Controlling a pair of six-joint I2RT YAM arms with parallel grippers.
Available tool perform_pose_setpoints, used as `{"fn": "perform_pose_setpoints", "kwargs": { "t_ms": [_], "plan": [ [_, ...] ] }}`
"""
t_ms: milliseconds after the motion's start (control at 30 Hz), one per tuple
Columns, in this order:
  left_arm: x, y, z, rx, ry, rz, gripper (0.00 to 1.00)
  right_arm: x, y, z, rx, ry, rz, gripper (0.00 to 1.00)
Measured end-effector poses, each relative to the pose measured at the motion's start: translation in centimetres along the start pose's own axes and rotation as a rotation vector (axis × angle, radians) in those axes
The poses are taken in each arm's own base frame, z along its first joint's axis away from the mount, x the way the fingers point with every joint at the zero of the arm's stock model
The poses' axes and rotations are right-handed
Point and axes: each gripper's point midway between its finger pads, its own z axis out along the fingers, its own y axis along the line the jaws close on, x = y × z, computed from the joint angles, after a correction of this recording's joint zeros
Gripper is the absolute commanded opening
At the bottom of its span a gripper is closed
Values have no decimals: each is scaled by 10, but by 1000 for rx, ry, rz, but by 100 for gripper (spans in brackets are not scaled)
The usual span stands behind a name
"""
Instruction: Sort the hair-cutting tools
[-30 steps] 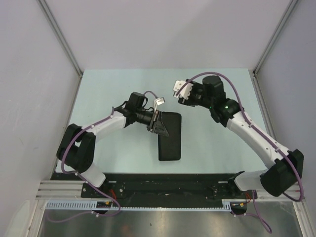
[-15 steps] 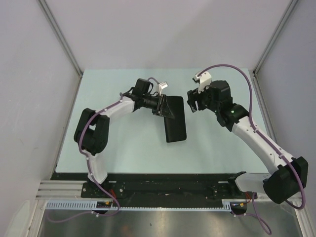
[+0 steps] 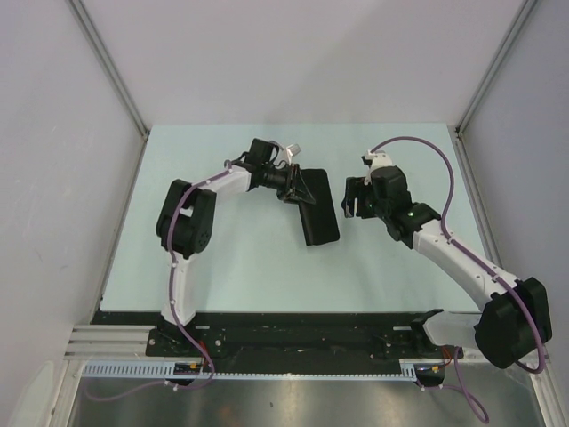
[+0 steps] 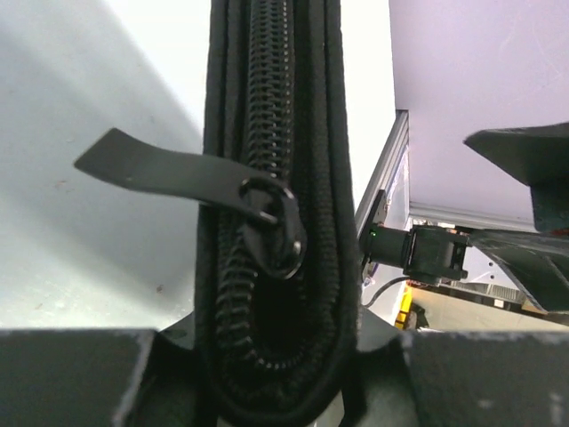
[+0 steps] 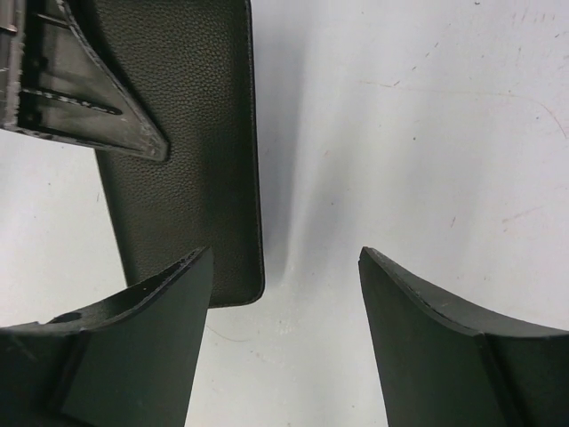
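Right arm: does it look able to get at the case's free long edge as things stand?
Probably yes. The right gripper is open right beside the case, nothing between them; the left gripper holds only its far end.

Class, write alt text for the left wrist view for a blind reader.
A black zipped case, seen edge-on, is clamped in the left tool. Its zip pull tab sticks out leftward against the pale table.
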Motion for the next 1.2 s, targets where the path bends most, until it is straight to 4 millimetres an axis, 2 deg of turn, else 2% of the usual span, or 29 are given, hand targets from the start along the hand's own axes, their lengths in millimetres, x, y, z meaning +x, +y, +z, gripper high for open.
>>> {"fn": "perform_pose_setpoints", "kwargs": {
  "t_ms": [200,233,333,433,500,633,800,867,967,1000,1033,1200],
  "plan": [
    [-5,23,6,-10,6,-48,48,-5,0,0,1,-20,14,72],
    [-6,25,6,-11,6,-52,55,-6,0,0,1,-22,15,72],
    [-6,30,4,-15,6,-62,66,-7,1,1,-1,-27,16,72],
    [-9,35,-1,-27,-2,-61,74,-7,0,1,1,-27,17,72],
    [-11,41,-5,-47,-13,-64,76,-6,0,2,2,-25,18,72],
    [-19,60,-19,-114,-51,-82,79,-6,-1,3,5,-23,27,72],
    [-33,80,-62,-256,-156,-76,82,-3,-1,5,7,-13,35,73],
    [-36,78,-84,-314,-202,-53,83,0,-1,9,11,0,45,73],
    [-39,62,-114,-397,-275,15,88,4,-2,12,18,13,62,73],
    [-39,55,-122,-416,-296,42,97,5,-2,12,22,15,68,73],
    [-38,46,-130,-437,-319,69,100,5,-3,13,30,17,77,74],
    [-28,-8,-181,-536,-462,232,100,0,-13,12,98,-16,135,76]
  ]
}}
